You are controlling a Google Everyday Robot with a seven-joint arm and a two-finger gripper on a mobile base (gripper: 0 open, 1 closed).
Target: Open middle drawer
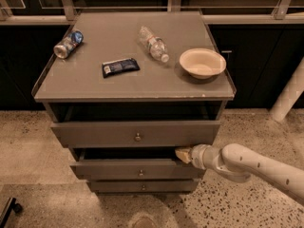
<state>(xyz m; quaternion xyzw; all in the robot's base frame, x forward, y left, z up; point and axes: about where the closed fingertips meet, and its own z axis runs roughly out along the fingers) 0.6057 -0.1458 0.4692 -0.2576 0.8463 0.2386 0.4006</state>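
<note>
Partly out, by the look of the dark gap above its front: middle drawer in the desk. Pincer at its upper right edge, beneath the top drawer; grip state impossible to tell. Probably more pulling left.

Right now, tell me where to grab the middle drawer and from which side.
Probably the top edge of the middle drawer front, at its right end, coming from the right and passing under the top drawer. The drawer sits slightly out, so that lip is exposed with a dark gap behind it, and the gripper sits right at that corner. The knob is small and looks harder to pinch.
</note>
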